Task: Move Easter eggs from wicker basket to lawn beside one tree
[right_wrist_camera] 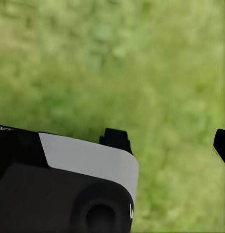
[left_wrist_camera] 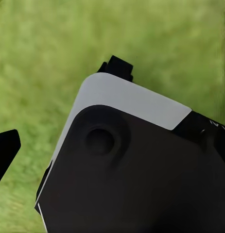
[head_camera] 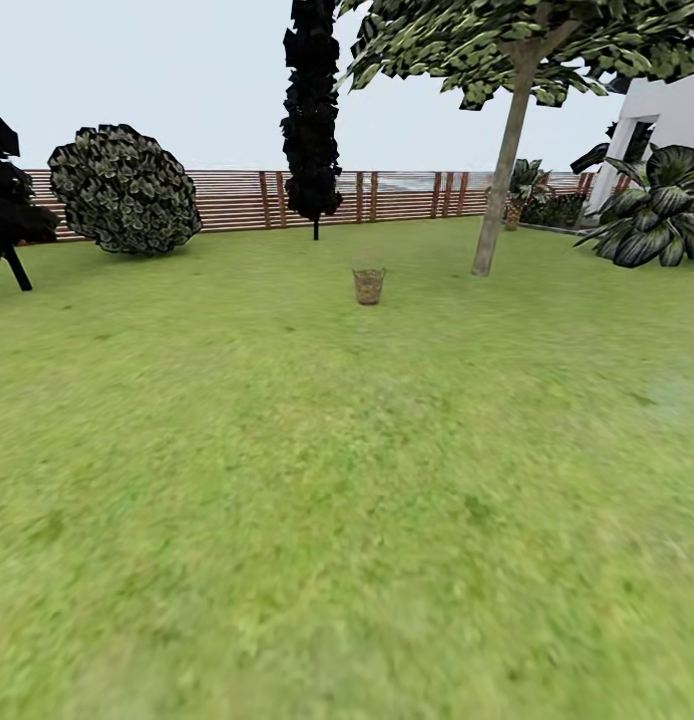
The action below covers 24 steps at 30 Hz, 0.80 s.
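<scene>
Wicker basket (head_camera: pixel 368 286) stands upright on the lawn (head_camera: pixel 317 500), well ahead of you, about centre of the head view. Too small to tell whether the Easter eggs are inside; no eggs visible on the grass around it. My read: nothing done yet, you're at the approach stage, all three picks and placements left

Nearest candidate tree (head_camera: pixel 502 170) is just right of the basket and slightly beyond it, pale bare trunk, leafy crown on top. Dark cypress (head_camera: pixel 312 110) is behind the basket by the slat fence (head_camera: pixel 247 200), round bush (head_camera: pixel 124 188) far left of the basket, white house (head_camera: pixel 657 120) corner well right of it

Head view gives the whole yard. Wrist views give grass plus robot housing: left gripper (left_wrist_camera: pixel 8 150) and right gripper (right_wrist_camera: pixel 221 145) each show as a dark tip at the frame edge, so can't tell if the jaws are released or clenched; nothing seen held
</scene>
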Available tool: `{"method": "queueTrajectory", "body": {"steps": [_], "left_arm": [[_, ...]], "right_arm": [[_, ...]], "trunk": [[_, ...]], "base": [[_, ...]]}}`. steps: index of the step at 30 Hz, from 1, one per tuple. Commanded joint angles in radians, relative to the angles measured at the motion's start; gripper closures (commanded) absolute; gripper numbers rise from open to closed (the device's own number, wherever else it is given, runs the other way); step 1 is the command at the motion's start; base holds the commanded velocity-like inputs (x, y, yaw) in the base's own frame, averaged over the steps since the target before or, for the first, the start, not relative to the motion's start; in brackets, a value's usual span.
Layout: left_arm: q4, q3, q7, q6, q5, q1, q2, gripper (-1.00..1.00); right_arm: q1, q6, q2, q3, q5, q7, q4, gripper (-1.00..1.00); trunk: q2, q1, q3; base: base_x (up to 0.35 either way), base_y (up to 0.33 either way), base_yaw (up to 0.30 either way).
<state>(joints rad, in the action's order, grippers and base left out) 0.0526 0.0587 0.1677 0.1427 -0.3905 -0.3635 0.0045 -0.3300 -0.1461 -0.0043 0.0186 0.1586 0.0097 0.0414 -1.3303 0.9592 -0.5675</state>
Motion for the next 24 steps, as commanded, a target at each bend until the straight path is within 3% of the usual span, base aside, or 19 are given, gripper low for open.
{"method": "queueTrajectory", "body": {"steps": [1, 24], "left_arm": [[0.001, 0.006, 0.003, 0.001, 0.001, -0.001, 0.0, -1.0], [0.001, 0.006, 0.003, 0.001, 0.001, -0.002, 0.003, -1.0]], "right_arm": [[-0.002, -0.007, 0.0, 0.001, 0.004, 0.001, 0.004, -1.0], [-0.001, -0.006, -0.002, 0.001, 0.003, 0.001, 0.004, -1.0]], "trunk": [[0.0, 0.001, -0.001], [0.0, 0.001, -0.001]], "base": [[0.325, 0.0, 0.0], [0.325, 0.0, 0.0]]}}
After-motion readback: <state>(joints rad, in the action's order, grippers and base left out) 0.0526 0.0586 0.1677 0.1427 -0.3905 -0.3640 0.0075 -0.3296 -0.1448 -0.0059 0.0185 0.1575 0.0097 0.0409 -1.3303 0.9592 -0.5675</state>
